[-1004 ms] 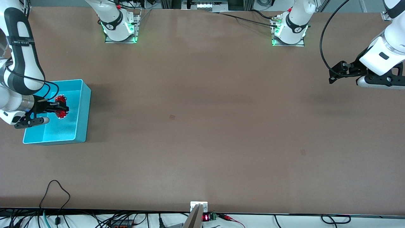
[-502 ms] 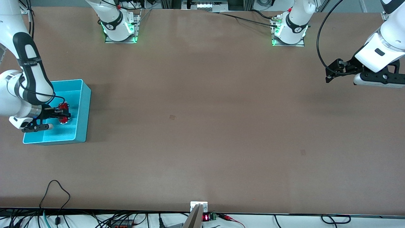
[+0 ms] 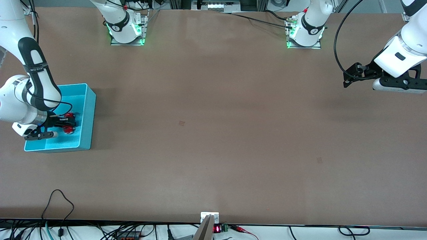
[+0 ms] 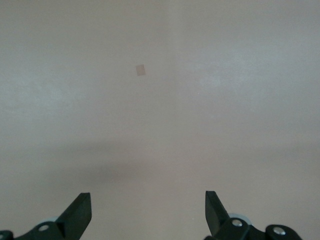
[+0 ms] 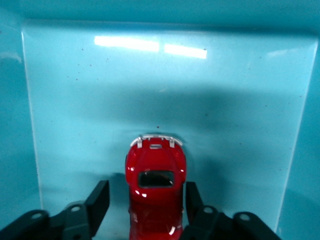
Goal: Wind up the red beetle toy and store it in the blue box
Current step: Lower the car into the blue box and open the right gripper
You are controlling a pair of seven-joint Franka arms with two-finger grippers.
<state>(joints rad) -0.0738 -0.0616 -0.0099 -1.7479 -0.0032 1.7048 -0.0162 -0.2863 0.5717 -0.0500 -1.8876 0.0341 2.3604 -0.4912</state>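
Now the right tool (image 3: pixel 68 122) has lowered the red beetle toy (image 5: pixel 155 192) deeper into the blue box (image 3: pixel 87 113).

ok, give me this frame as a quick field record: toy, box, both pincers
toy: red beetle toy inside the blue box, low near its floor
box: at the right arm's end of the table
right pincer: down in the box, fingers close beside the toy's flanks; contact cannot be told
left pincer: open, empty, over bare table at the left arm's end, waiting
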